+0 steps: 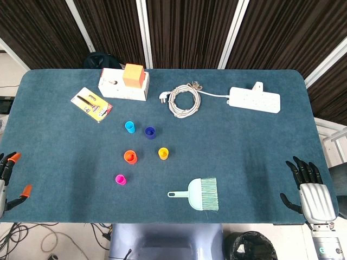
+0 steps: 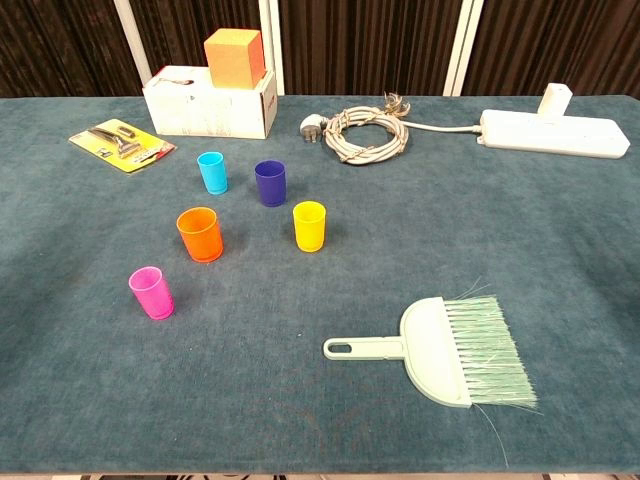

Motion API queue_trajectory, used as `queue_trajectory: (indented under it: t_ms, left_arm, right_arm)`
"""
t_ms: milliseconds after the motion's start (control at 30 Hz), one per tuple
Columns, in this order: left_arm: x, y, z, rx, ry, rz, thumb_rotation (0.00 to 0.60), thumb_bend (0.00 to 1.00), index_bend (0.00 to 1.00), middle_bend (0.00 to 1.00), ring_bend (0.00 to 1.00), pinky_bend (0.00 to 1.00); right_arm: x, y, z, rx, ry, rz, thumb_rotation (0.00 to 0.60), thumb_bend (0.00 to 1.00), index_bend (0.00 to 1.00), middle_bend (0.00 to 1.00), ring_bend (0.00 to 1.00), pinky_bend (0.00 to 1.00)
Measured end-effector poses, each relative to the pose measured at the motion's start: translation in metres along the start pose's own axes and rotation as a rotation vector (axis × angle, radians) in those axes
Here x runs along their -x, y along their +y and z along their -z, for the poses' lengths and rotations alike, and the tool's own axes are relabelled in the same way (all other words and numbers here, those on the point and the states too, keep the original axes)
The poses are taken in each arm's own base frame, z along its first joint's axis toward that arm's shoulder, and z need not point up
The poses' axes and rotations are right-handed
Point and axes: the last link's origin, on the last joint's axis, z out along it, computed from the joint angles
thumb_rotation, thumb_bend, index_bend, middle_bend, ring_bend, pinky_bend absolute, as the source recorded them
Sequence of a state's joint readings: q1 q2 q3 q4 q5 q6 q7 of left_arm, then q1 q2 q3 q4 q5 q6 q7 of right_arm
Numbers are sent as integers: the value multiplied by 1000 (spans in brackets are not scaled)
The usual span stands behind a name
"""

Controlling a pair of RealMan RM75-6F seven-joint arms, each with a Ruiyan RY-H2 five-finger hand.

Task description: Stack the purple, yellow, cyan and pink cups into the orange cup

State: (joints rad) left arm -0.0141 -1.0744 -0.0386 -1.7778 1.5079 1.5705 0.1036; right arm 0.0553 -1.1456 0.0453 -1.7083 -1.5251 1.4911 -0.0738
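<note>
Five small cups stand upright and apart on the blue table. The orange cup point(image 1: 130, 157) point(image 2: 200, 234) is in the middle left. The pink cup point(image 1: 120, 179) point(image 2: 152, 293) sits nearest the front, the yellow cup point(image 1: 163, 153) point(image 2: 309, 226) to the right, the purple cup point(image 1: 150, 132) point(image 2: 270, 183) and cyan cup point(image 1: 130, 127) point(image 2: 212, 172) behind. My left hand point(image 1: 8, 179) hangs at the table's left front edge, fingers spread, holding nothing. At the right front edge my right hand point(image 1: 310, 187) is likewise spread and empty. The chest view shows neither hand.
A mint dustpan brush point(image 1: 199, 193) point(image 2: 445, 349) lies at the front, right of the cups. At the back are a white box point(image 1: 122, 85) topped by an orange block point(image 1: 133, 75), a yellow packet point(image 1: 91, 104), a coiled cable point(image 1: 182, 99) and a white power strip point(image 1: 255, 99).
</note>
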Motion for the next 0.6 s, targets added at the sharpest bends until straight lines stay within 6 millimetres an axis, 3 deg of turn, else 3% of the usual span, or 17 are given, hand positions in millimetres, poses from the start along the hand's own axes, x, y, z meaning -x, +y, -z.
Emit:
queue_trajectory:
  t_ms: [600]
  left_arm:
    - [0,1,0,13,10,-4,600,286,107,74,0,0]
  right_arm:
    - [-4,1,-1,9,24,3,600,337,118,46,94,51]
